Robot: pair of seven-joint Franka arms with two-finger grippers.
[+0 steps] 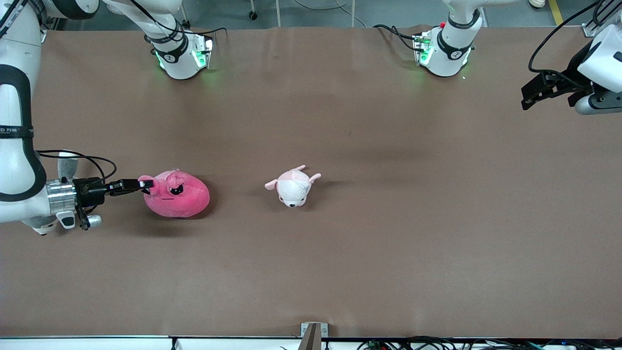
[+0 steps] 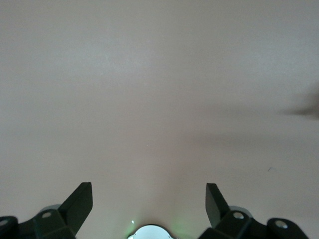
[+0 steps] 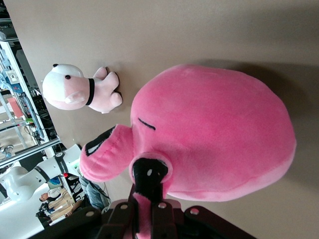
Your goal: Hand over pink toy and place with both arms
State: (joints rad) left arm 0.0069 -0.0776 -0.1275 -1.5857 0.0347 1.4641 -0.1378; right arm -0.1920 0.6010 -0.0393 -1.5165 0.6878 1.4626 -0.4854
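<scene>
The pink toy (image 1: pixel 177 195) is a round hot-pink plush with dark angry eyes. It lies on the brown table (image 1: pixel 388 243) toward the right arm's end. My right gripper (image 1: pixel 145 184) reaches in at a slant from the table's end and is shut on one of the toy's small ears. In the right wrist view the pink ear fabric is pinched between the black fingers (image 3: pixel 160 211), with the toy's body (image 3: pixel 214 134) just past my right gripper (image 3: pixel 148 206). My left gripper (image 1: pixel 527 99) waits, open, above the left arm's end of the table. Its fingers (image 2: pixel 79 201) frame only bare table.
A smaller pale pink-and-white plush animal (image 1: pixel 293 185) (image 3: pixel 79 92) lies near the table's middle, beside the pink toy toward the left arm's end. The two arm bases (image 1: pixel 182 56) (image 1: pixel 444 51) stand along the edge farthest from the front camera.
</scene>
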